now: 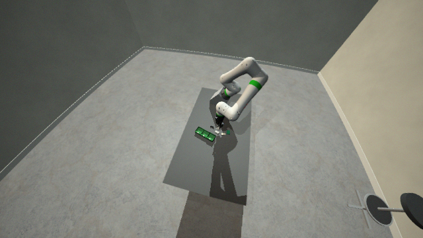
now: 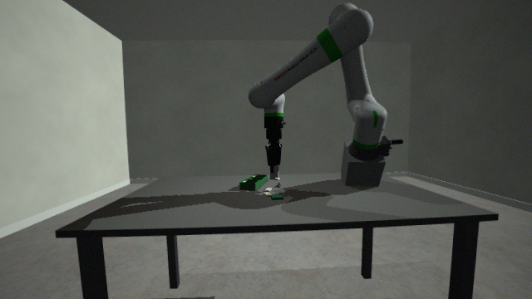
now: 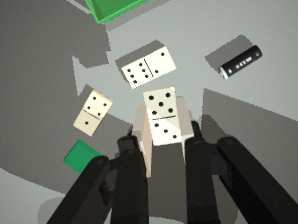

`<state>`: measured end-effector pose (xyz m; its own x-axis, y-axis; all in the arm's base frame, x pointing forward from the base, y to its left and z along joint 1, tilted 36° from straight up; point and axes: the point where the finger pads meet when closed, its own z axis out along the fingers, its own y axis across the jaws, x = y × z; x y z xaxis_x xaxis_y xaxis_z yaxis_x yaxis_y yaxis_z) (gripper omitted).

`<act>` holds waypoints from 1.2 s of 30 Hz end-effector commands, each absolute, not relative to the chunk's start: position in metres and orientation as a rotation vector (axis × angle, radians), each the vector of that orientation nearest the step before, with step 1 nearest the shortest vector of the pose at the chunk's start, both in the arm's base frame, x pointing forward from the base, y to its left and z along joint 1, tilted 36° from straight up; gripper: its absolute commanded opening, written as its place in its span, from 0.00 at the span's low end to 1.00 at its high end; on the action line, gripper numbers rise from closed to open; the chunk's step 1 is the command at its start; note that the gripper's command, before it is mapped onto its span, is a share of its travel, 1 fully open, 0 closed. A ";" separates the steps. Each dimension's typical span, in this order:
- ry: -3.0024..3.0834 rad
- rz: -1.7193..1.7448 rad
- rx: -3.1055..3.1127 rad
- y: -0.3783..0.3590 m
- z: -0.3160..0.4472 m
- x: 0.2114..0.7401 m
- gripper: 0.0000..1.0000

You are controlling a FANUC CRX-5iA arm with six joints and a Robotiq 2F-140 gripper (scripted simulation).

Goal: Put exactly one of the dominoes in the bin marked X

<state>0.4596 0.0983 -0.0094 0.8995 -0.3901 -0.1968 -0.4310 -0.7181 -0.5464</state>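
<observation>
- White with black pips, the gripped domino is the task's piece; the hand is clenched on its long sides, holding it above the desk.
- Seen from the wrist, its long axis runs nearly 12 to 6 o'clock, and the green bins show at about 11 o'clock from the hand.
- From the top, those bins lie near 8 o'clock from the hand, their row running 10 to 4 o'clock.
- I cannot make out the X, so which compartment is the target stays unsettled here.
- The coming carry probably wants travel toward the bins, walls cleared, and a wrist turn if the domino's length would otherwise cross a wall.
</observation>
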 end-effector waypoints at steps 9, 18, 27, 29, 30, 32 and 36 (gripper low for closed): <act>0.587 0.088 -2.455 0.047 -0.043 0.488 0.13; 0.587 0.088 -2.455 0.015 -0.064 0.506 0.13; 0.648 0.108 -2.440 -0.022 -0.089 0.526 0.13; 0.709 0.128 -2.425 -0.027 -0.092 0.528 0.13; 0.709 0.128 -2.425 -0.027 -0.092 0.528 0.13; 0.831 0.168 -2.390 -0.036 -0.098 0.533 0.13; 1.008 0.225 -2.327 -0.054 -0.110 0.543 0.13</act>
<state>0.5350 -0.0396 -0.1002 0.7802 -0.5433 -0.3099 -0.6204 -0.6090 -0.4942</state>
